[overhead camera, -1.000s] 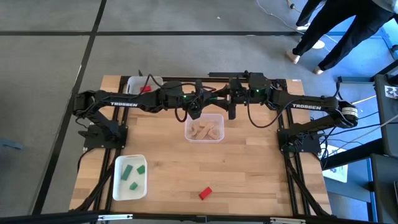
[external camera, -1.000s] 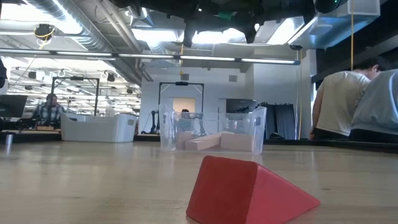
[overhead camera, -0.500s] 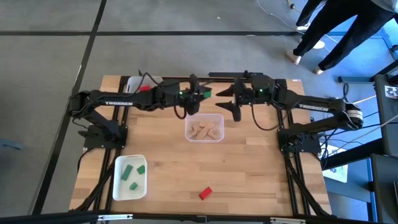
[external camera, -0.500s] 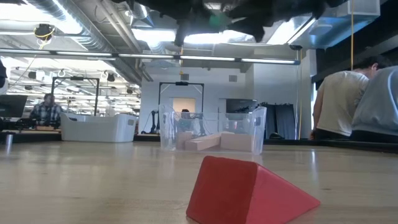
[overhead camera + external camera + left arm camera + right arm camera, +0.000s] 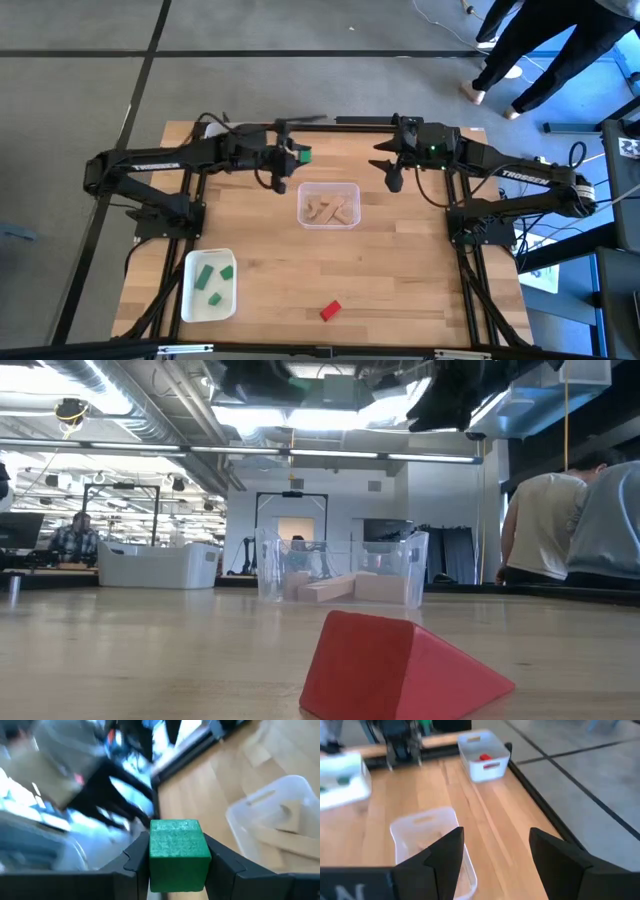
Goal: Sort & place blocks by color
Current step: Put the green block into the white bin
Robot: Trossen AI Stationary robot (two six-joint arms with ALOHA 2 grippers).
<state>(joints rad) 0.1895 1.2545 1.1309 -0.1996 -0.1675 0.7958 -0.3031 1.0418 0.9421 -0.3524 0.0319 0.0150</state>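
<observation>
A tray [image 5: 329,205] of blocks [image 5: 333,209] sits at the tabletop [image 5: 400,260] centre; at seven o'clock, a second tray [image 5: 209,284] holds blocks [image 5: 205,274]; at six lies a lone block [image 5: 330,310]; at eleven, the left tool [image 5: 288,157] clamps a block [image 5: 304,155]; at one hangs the right tool [image 5: 388,168].

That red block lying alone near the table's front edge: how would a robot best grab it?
Probably from straight above, closing on two opposite flat sides. The red block is wedge-shaped, so its sloped faces could slip; it lies clear of the trays, so nothing blocks the descent.
</observation>
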